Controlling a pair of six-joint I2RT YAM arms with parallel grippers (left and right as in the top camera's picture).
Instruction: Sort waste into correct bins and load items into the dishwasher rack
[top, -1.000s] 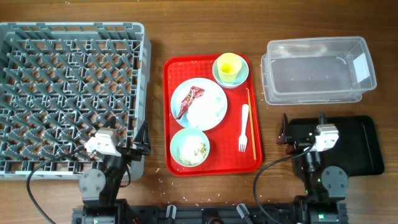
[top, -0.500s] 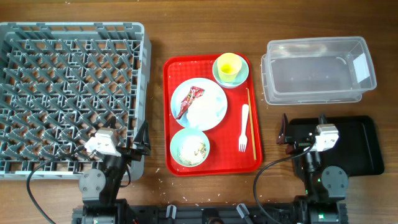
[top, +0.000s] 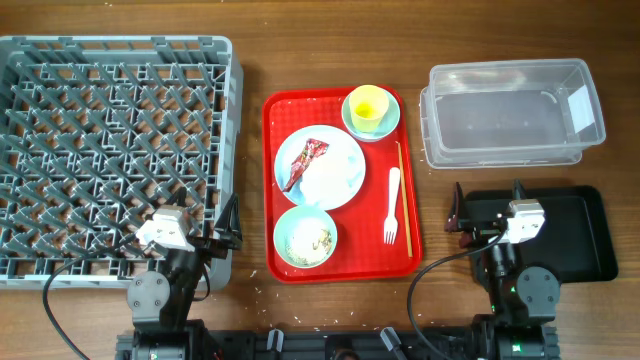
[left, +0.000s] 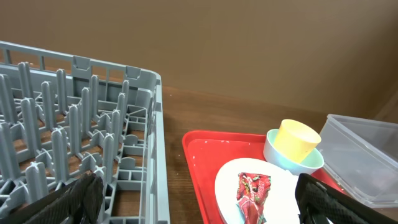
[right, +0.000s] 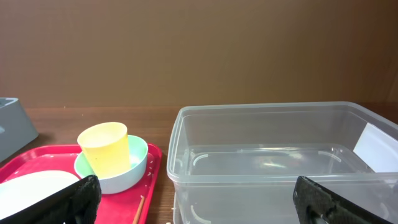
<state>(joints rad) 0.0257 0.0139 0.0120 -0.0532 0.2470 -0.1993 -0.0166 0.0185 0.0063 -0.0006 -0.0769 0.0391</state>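
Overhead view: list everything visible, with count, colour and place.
rack: one, grey, left
red tray: one, red, centre
plate: one, light blue, red tray's middle
wrapper: one, red-maroon, on plate
napkin: one, white, on plate
far bowl: one, pale green, red tray's far end
cup: one, yellow, in far bowl
near bowl: one, pale green, red tray's near end
food scraps: pale, in near bowl
fork: one, white, red tray's right
stick: one, wooden, right of fork
tub: one, clear, far right
black tray: one, black, near right
left gripper: one, black, open, beside rack's near corner
right gripper: one, black, open, at black tray's left edge
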